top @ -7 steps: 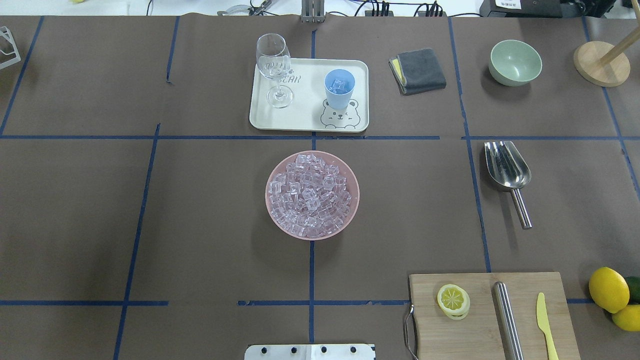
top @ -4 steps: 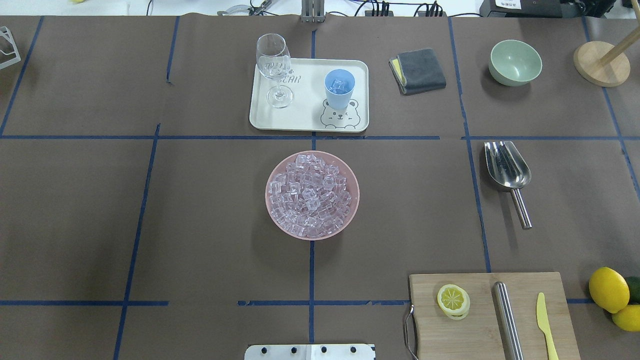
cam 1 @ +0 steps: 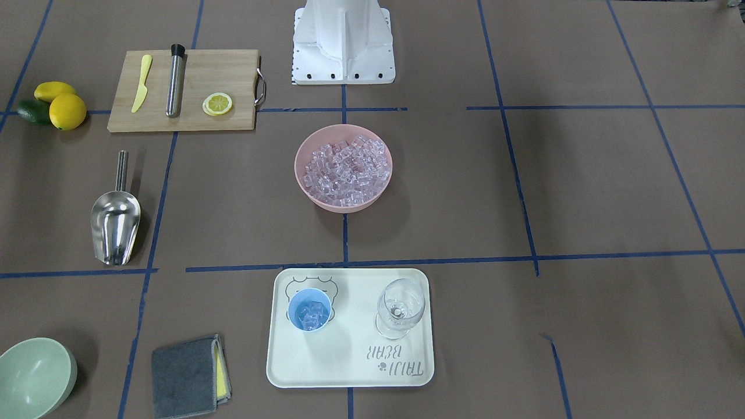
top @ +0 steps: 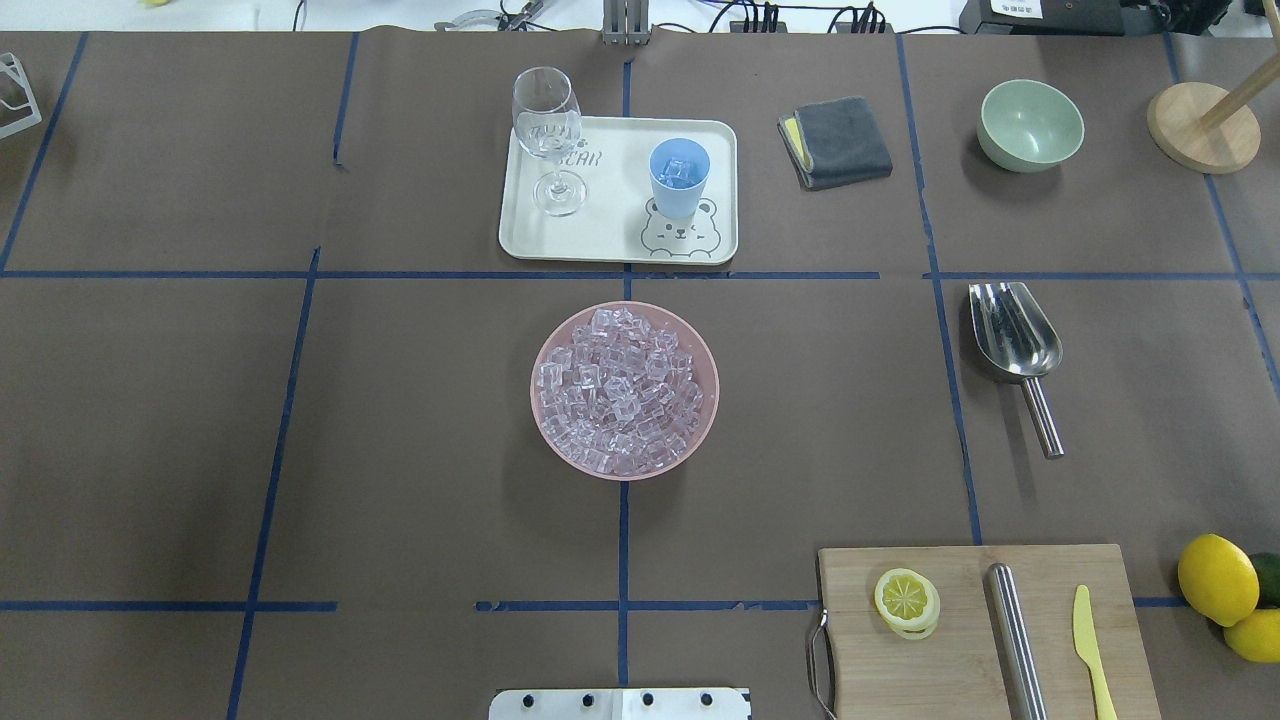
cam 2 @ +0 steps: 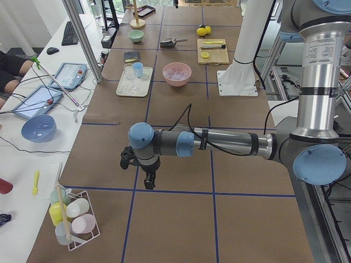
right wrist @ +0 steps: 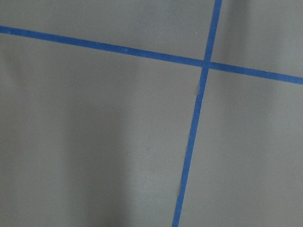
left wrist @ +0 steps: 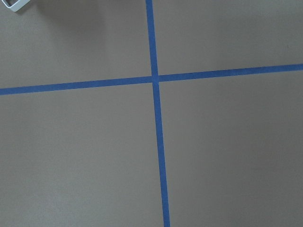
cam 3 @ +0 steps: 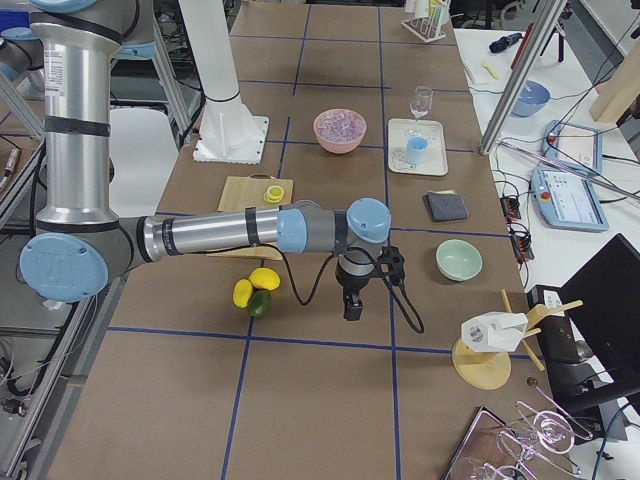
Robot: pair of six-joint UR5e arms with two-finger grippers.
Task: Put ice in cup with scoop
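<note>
The steel scoop (top: 1016, 334) lies on the table right of centre, handle toward the robot; it also shows in the front view (cam 1: 115, 224). Many clear ice cubes (top: 622, 390) fill a pink bowl (top: 542, 352) at the centre. The light-blue cup (top: 679, 177) stands on a white tray (top: 615, 240) and holds a few cubes (cam 1: 310, 316). My left gripper (cam 2: 149, 181) shows only in the left side view, far off over bare table. My right gripper (cam 3: 353, 306) shows only in the right side view, likewise. I cannot tell whether either is open or shut.
A wine glass (top: 548, 135) stands on the tray beside the cup. A grey cloth (top: 835, 141), a green bowl (top: 1031, 125) and a wooden stand (top: 1202, 126) are at the back right. A cutting board (top: 985, 630) with lemon slice, steel cylinder and yellow knife, plus lemons (top: 1217, 579), lies front right.
</note>
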